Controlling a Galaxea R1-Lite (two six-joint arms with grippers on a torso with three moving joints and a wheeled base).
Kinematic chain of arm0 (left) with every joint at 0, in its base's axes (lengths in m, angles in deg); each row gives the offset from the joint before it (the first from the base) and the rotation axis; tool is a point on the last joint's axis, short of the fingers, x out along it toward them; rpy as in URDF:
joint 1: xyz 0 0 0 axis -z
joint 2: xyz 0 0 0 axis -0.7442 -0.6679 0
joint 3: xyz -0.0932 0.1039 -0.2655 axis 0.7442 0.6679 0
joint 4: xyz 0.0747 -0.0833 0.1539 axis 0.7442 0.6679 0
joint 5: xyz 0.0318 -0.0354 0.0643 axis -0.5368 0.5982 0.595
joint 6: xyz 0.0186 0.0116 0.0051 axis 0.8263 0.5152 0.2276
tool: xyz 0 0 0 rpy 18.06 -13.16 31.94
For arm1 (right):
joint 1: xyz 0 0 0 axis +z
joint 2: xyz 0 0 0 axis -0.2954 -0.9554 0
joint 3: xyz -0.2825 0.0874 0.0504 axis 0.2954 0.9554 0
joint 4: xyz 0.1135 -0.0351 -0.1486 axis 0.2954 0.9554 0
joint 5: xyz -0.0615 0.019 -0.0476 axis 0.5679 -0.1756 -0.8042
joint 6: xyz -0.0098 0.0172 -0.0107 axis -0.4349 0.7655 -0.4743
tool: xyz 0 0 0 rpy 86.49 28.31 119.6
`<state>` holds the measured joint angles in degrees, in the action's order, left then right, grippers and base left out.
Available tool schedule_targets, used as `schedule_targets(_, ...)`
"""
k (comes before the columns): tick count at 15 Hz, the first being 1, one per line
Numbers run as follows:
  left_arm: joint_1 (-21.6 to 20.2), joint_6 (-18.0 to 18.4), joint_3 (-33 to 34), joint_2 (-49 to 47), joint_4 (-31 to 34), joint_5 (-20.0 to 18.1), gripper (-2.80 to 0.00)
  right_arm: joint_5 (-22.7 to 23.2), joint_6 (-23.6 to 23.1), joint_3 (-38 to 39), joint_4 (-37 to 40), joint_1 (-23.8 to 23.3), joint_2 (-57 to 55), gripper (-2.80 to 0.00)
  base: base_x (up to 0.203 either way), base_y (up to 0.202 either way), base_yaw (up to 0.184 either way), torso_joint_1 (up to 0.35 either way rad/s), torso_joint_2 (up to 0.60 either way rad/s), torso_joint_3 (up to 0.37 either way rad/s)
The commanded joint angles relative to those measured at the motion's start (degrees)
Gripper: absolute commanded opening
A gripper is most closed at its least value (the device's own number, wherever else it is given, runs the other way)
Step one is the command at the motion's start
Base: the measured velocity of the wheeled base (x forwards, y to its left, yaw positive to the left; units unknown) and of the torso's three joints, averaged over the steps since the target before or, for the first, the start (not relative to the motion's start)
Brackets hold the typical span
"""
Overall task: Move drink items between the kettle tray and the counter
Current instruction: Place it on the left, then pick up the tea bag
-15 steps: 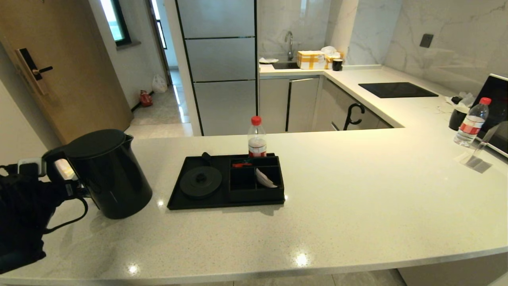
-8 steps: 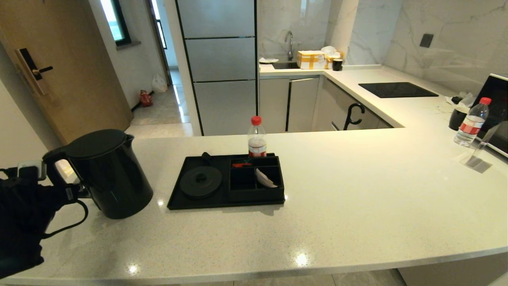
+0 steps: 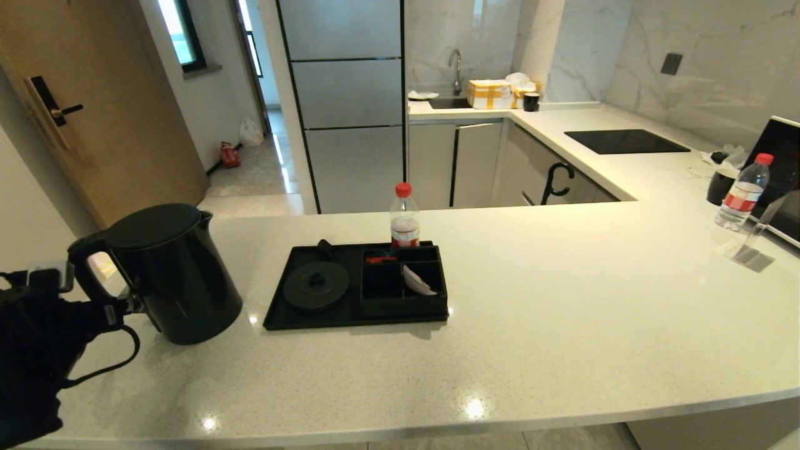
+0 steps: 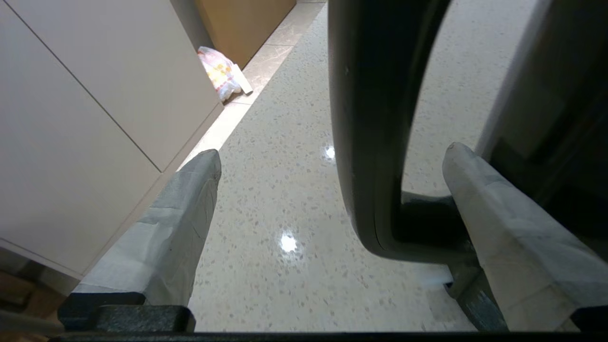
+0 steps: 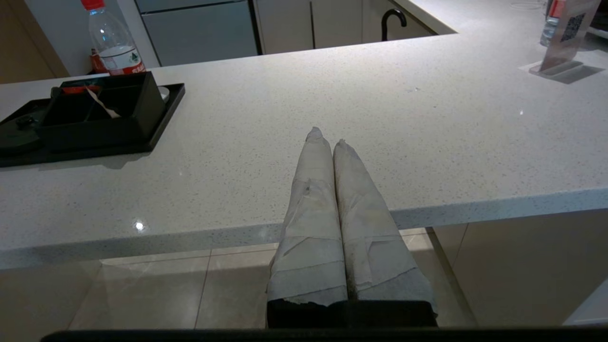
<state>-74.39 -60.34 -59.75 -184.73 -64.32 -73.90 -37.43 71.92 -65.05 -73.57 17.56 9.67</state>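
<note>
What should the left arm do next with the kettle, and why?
Probably draw the left end effector straight back off the kettle handle: its fingers stand open either side of it, the kettle already rests on the counter, and the arm has been retreating.

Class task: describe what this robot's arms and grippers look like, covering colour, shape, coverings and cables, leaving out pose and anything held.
The left arm is bulky and black, seemingly cloth-covered, with a thin black cable looping beside it and a small pale block on top. The left gripper has two long tapered fingers wrapped in greyish-white tape on a black base. The right gripper has matching taped fingers, creased and slightly soiled.
</note>
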Motion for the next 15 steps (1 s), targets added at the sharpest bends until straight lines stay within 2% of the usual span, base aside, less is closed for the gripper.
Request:
schedule_targets(1, 0.5, 0.1, 2.6, 1.5, -0.5, 0.0, 0.00, 0.0, 0.0, 1.8, -0.1, 0.1, 0.0, -2.80, 0.000, 0.000, 0.000, 0.000, 0.00, 0.000)
schedule_targets(6, 1.1, 0.2, 7.2, 6.2, -0.5, -0.2, 0.00, 0.0, 0.0, 1.8, -0.1, 0.1, -0.1, -2.80, 0.000, 0.000, 0.000, 0.000, 0.00, 0.000)
schedule_targets(13, 1.8, 0.2, 17.9, 23.3, -0.5, -1.6, 0.00, 0.0, 0.0, 1.8, -0.1, 0.1, -0.1, -2.80, 0.000, 0.000, 0.000, 0.000, 0.00, 0.000)
schedule_targets(14, 1.8, 0.2, 18.0, 25.7, -0.2, -1.7, -2.80, 0.0, 0.0, 1.8, -0.1, 0.1, -0.1, -2.80, 0.000, 0.000, 0.000, 0.000, 0.00, 0.000)
schedule_targets(15, 1.8, 0.0, 17.7, 30.4, 2.3, -1.7, -2.80, 0.0, 0.0, 1.8, -0.1, 0.1, -0.1, -2.80, 0.000, 0.000, 0.000, 0.000, 0.00, 0.000)
